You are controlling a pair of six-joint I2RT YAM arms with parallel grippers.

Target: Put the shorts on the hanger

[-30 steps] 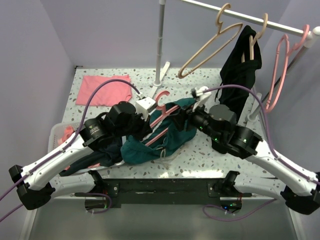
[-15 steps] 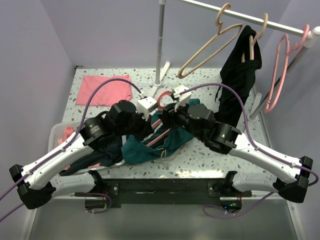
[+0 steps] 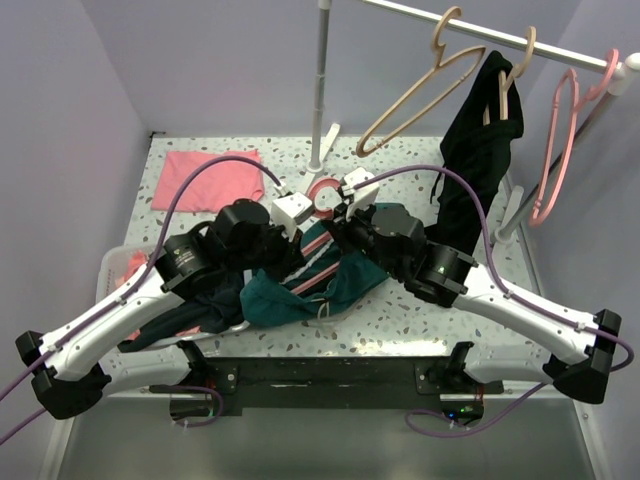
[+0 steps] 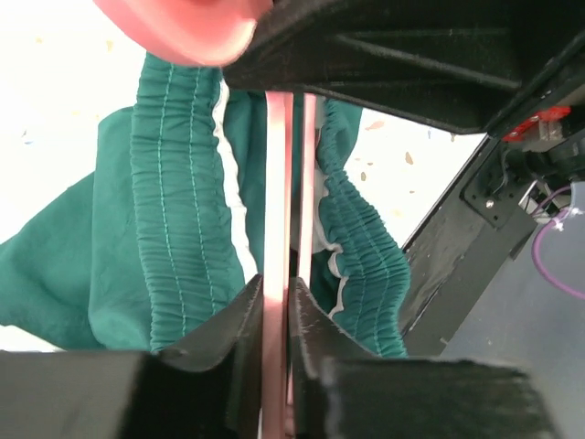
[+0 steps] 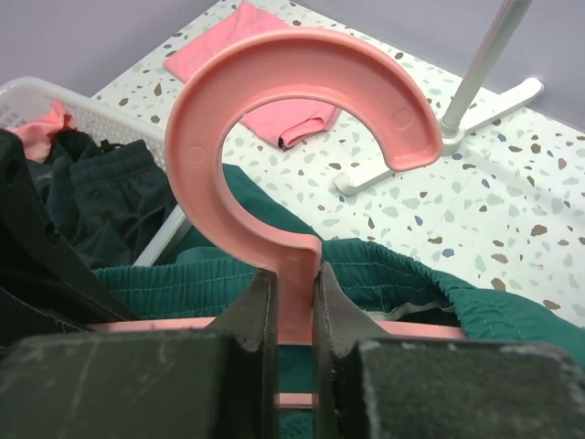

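Speckled terrazzo table (image 3: 420,300), closed in by pale lilac walls, is being shared by both arms at its middle. A thin salmon-pink plastic hanger (image 3: 322,195) is being held there from two sides. The right gripper (image 5: 294,274) is being pressed shut on the neck just under the curved hook (image 5: 292,119), fingers pinching flat plastic. The left gripper (image 4: 276,293) is being closed on one slim bar of the frame (image 4: 277,229), further down toward the near side.

Seen from above, the hook is being pointed to the far side, and the frame's long axis is running back from it toward the near left, under the left gripper (image 3: 300,245). The dark teal-green fabric shorts (image 3: 275,300) are being draped round those bars, gathered waistband (image 4: 174,229) on either side, the bulk sagging onto the table near of both sets of fingers.

Lifting is likely being decided by the right gripper (image 3: 335,225), which is nearest the hook.
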